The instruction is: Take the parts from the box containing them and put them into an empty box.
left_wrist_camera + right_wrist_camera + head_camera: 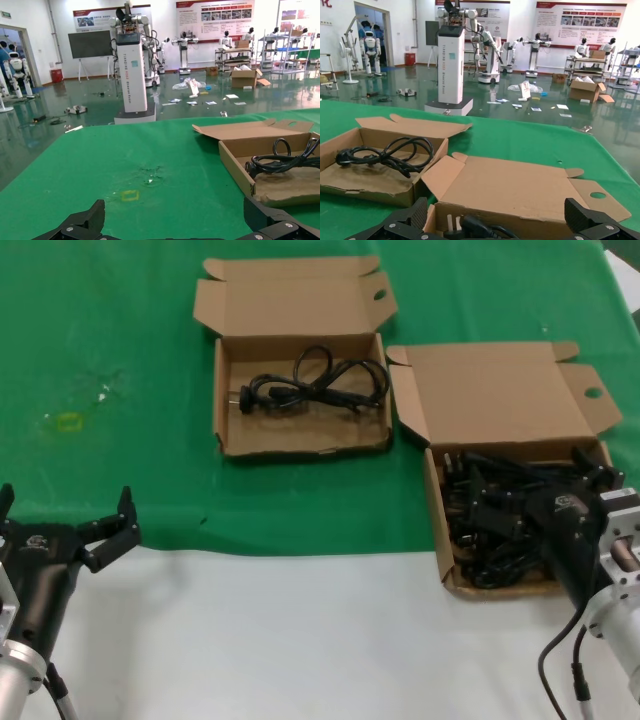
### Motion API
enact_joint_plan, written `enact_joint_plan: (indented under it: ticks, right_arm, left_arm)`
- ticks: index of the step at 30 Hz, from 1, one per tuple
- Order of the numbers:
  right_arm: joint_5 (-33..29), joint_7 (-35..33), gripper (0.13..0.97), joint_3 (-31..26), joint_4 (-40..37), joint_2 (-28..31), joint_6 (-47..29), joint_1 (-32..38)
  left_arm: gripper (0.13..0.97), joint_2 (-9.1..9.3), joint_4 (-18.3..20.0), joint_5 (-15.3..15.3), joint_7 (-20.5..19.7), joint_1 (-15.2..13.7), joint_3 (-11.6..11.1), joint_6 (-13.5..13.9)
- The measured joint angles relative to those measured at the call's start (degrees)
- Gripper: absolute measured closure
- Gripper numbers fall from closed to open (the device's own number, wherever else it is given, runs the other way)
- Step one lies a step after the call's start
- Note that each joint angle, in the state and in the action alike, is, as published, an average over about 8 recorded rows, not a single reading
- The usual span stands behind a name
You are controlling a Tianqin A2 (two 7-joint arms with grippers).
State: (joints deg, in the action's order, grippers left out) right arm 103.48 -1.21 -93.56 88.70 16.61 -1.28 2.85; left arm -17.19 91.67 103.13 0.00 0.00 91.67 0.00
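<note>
The box containing the parts [436, 510], with an eared flat lid [520, 185], stands at the right and holds a tangle of black cables [490, 530]; one plug [470, 227] shows at its far wall. My right gripper [530, 490] hangs open just over this pile [495, 215], with nothing between its fingers. The box with the tuck-strip lid [219, 390] stands at the back centre [240, 170] [370, 185], and a single looped cable [310, 385] [280, 160] [385, 152] lies in it. At the front left my left gripper [65, 505] stands open and empty above the cloth [175, 210].
A green cloth [120, 340] covers the far part of the table; the near strip is white [300, 640]. A small yellow mark [68, 421] sits on the cloth at the left. The two boxes stand close together.
</note>
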Motion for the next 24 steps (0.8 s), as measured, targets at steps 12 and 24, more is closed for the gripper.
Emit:
enact_joint_plan:
  ticks: [12, 24]
  right_arm:
    - [0.0, 0.0, 0.129, 0.0, 0.0, 0.0, 0.0, 0.0]
    - [0.0, 0.0, 0.129, 0.0, 0.0, 0.0, 0.0, 0.0]
  left_arm:
    - [0.132, 0.00, 0.0, 0.0, 0.0, 0.0, 0.0, 0.0]
    - [0.132, 0.00, 0.0, 0.0, 0.0, 0.0, 0.0, 0.0]
